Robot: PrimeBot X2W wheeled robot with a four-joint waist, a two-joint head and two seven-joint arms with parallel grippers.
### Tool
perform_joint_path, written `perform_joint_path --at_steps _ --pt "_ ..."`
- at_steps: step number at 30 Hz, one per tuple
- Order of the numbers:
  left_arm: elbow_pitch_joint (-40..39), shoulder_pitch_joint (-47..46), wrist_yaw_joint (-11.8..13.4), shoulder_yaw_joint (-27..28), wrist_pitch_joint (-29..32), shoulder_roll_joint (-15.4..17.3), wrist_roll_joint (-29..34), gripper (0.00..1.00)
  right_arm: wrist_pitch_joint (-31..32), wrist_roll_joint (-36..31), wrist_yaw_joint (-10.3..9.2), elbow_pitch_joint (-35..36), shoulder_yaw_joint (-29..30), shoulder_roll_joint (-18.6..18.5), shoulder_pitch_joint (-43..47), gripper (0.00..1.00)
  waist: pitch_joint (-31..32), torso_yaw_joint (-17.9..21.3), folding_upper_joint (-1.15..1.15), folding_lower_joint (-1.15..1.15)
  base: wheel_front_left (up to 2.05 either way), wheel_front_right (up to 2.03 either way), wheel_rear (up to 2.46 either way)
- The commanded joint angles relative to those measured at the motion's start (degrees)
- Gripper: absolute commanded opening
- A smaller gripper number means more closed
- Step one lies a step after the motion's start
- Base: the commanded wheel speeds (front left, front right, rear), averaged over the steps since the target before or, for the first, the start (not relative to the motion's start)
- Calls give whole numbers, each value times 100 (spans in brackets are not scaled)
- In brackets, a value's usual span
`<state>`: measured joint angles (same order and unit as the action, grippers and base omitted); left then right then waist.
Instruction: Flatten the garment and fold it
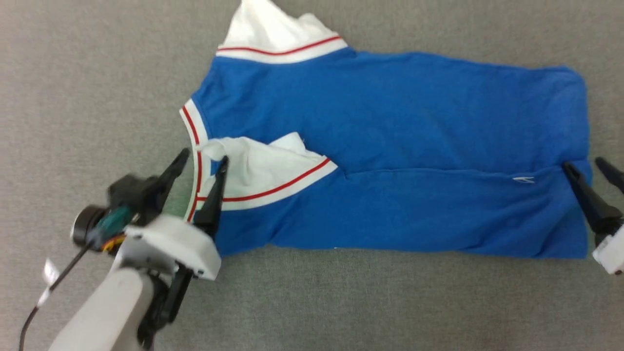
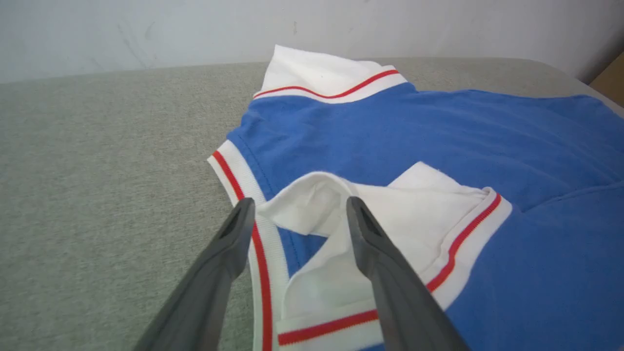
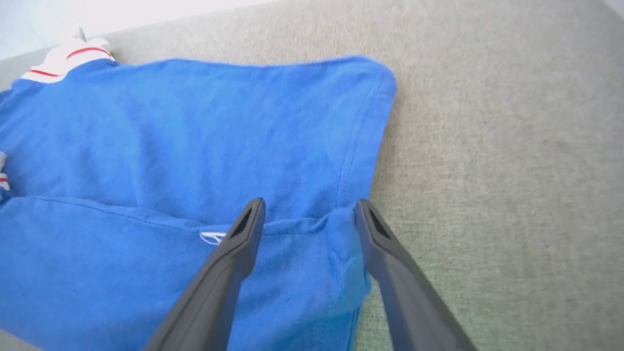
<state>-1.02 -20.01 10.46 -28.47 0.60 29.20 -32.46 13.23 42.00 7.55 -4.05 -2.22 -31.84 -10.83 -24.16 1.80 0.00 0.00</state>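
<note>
One garment point(image 1: 390, 122) and two end effectors are in view. The garment is a bright blue T-shirt lying sideways on the grey cloth-covered bench point(image 1: 341, 302), neckline toward the robot's left and hem toward its right. Its near long side is folded up over the body, so the near white sleeve point(image 1: 258, 168) lies on top of the blue. The far white sleeve point(image 1: 265, 24) sticks out beyond the shoulder. Three white bands, each with a thin red stripe, can be counted: one at each sleeve seam and one around the neckline. A small white mark point(image 1: 524, 180) sits on the folded flap near the hem. The left end effector point(image 1: 204, 156) has its two fingers spread, one on either side of the neckline band and the edge of the folded sleeve, pinching nothing. The right end effector point(image 1: 584, 164) is likewise spread over the hem corner, clamping no cloth. In the head view the far sleeve's tip is cut off at the top, the right end effector's body is cut off at the right edge, and the left wrist is blurred.
</note>
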Motion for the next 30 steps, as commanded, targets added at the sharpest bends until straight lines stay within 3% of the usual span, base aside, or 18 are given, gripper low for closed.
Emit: perform_joint_path --at_steps 1,5,10,15,20,25,30 --pt "-254 308 194 166 -221 37 -54 100 -203 -81 -6 128 139 52 169 100 392 -9 0 0 0 0 0" --pt "-849 960 676 480 -774 51 27 100 -687 -620 -6 466 696 369 583 100 729 -41 0 0 0 0 0" --pt "-1403 1762 1264 640 -1420 -91 491 100 -1176 -1620 -6 1050 1411 1304 1266 100 1057 -99 0 0 0 0 0" --pt "-1495 2523 1631 699 -1546 -522 751 100 -1486 -2543 -6 1536 1492 2293 1792 100 1346 -124 0 0 0 0 0" --pt "-1290 2934 1636 680 -1557 -822 852 100 -1515 -2903 -6 1733 1503 2732 2125 100 1588 -157 0 0 0 0 0" --pt "-1030 2854 1495 573 -1400 -692 905 100 -1461 -3058 -6 1803 1519 2796 2130 100 1649 -176 0 0 0 0 0" --pt "-781 2201 1150 308 -652 -351 1066 100 -1347 -3116 -6 1928 1475 2810 2066 100 1519 -214 0 0 0 0 0"
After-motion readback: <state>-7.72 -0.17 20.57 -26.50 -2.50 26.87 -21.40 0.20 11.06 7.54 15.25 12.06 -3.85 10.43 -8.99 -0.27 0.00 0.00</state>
